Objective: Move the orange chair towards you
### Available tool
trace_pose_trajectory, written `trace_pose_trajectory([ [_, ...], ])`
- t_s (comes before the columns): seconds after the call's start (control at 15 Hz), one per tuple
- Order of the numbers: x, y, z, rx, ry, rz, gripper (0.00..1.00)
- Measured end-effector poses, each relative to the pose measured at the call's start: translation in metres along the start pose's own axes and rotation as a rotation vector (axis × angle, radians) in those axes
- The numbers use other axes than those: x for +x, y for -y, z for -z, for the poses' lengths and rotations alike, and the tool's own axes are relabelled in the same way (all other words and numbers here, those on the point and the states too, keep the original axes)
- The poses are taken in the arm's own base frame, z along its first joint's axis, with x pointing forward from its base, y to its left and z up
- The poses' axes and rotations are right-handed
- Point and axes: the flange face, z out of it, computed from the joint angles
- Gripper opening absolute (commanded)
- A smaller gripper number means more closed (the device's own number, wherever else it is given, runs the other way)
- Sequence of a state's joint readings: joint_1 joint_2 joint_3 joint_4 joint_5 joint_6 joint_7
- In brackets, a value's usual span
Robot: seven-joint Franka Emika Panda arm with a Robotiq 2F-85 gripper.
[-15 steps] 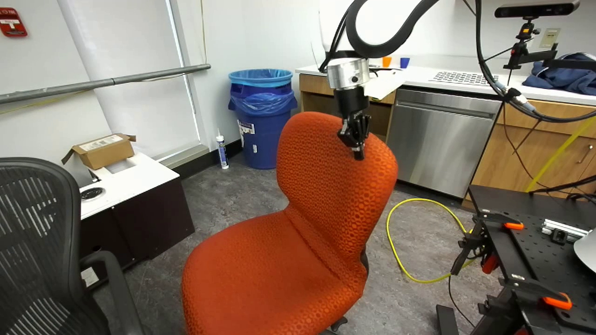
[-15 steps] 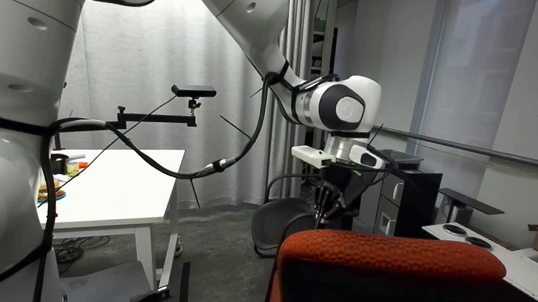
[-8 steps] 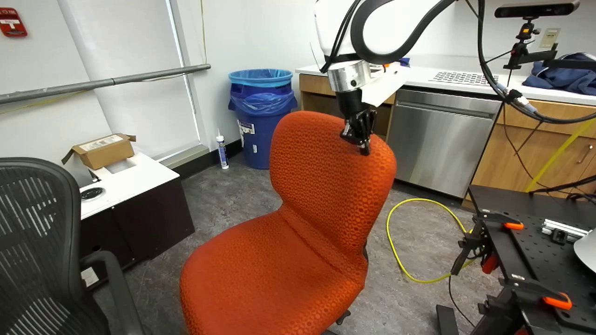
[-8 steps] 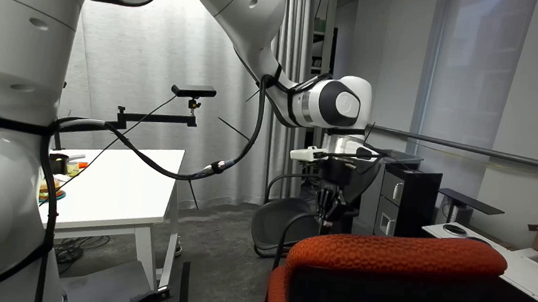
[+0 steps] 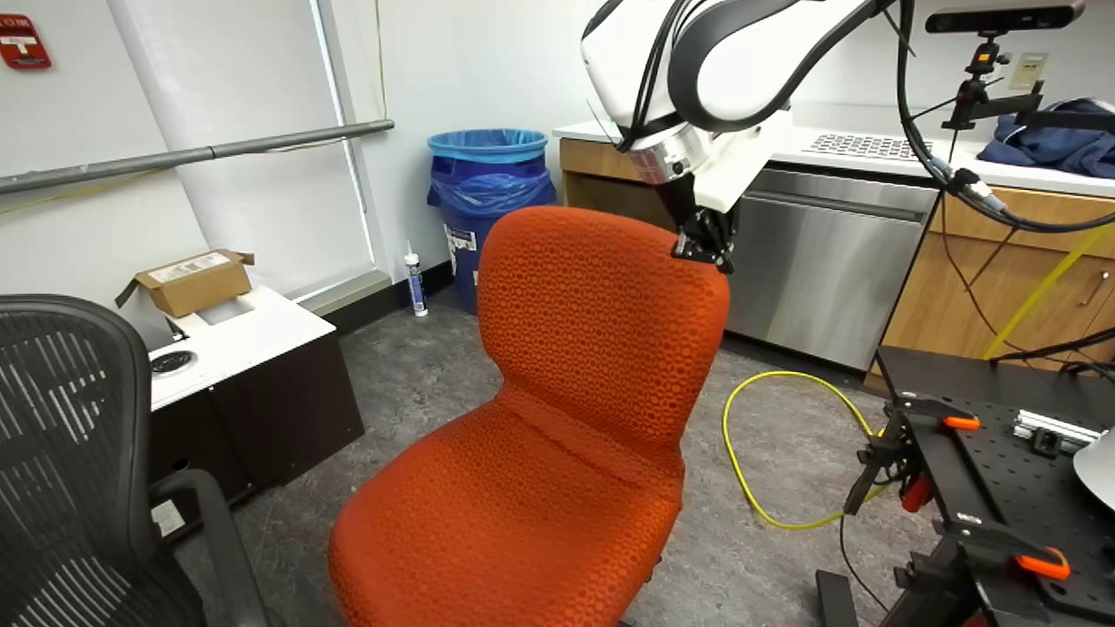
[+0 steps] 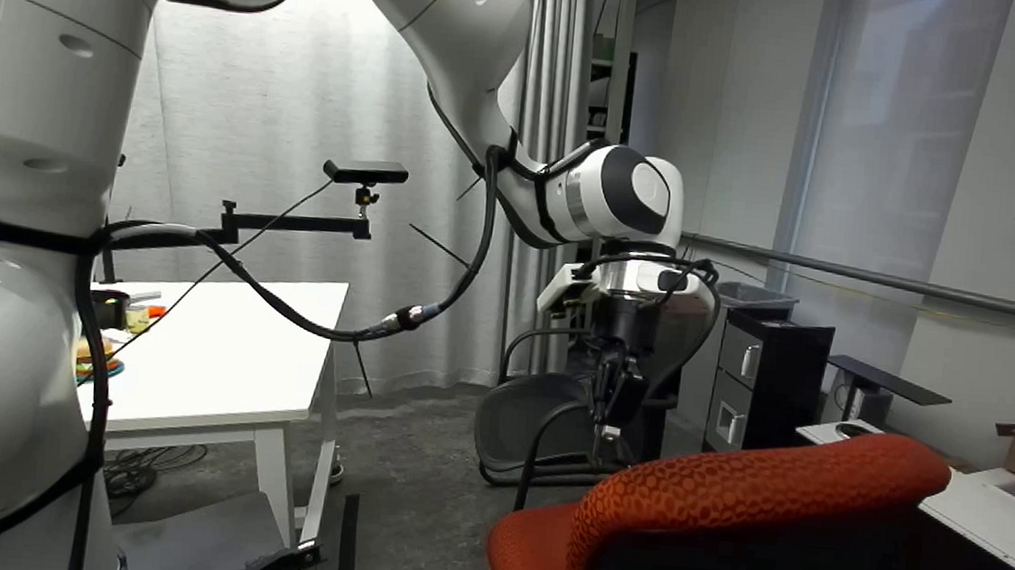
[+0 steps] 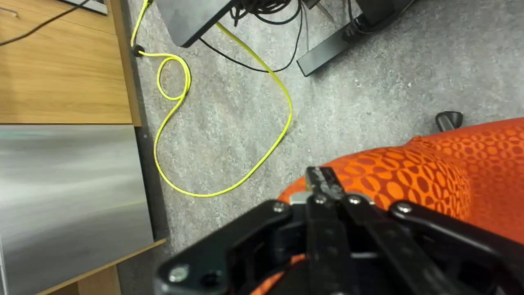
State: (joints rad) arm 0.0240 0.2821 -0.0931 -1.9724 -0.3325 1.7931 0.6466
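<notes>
Since the earlier frames the orange office chair (image 5: 557,418) has turned a little: its backrest (image 5: 601,313) sits farther left in an exterior view, and the top edge (image 6: 763,491), nearly level a second ago, now slants. The robot arm (image 6: 472,47) has tilted its wrist further as well, and the gripper (image 7: 325,180) has come across to the upper corner of the backrest. Its fingers are pressed together; in the wrist view their tips overlap the patterned fabric, though I cannot tell whether they touch it. The chair stands on the grey floor (image 5: 784,453) in the middle of an exterior view, between the black mesh office chair (image 5: 52,418) and the black perforated table (image 5: 1028,488). Beyond it are the stainless-steel dishwasher (image 5: 819,270) and a blue trash bin (image 5: 486,187), with a caulk tube (image 5: 416,283) upright just beside the bin. A yellow cable (image 7: 200,195) loops across the floor between the orange chair and the dishwasher. On the white-topped cabinet (image 5: 261,338) near the mesh chair rests a cardboard box (image 5: 199,283), its flaps sticking out. A white table (image 6: 239,354) stands well apart from the orange chair.
</notes>
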Motion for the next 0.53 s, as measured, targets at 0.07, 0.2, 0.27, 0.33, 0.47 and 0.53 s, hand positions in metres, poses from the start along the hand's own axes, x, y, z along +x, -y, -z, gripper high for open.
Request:
trace_pose_trajectory([
  [0.07, -0.0007, -0.0012, -0.0011, -0.013, 0.005, -0.004, 0.26],
  [0.2, -0.0010, -0.0014, -0.0012, -0.017, 0.006, -0.006, 0.32],
  [0.27, -0.0007, 0.0002, -0.0004, -0.005, 0.001, -0.006, 0.41],
  [0.33, 0.0001, 0.0029, 0.0013, 0.019, -0.008, -0.003, 0.23],
  [0.47, 0.0005, 0.0042, 0.0006, 0.020, -0.009, -0.001, 0.39],
  [0.53, 0.0007, 0.0046, -0.0003, 0.019, -0.007, -0.001, 0.41],
])
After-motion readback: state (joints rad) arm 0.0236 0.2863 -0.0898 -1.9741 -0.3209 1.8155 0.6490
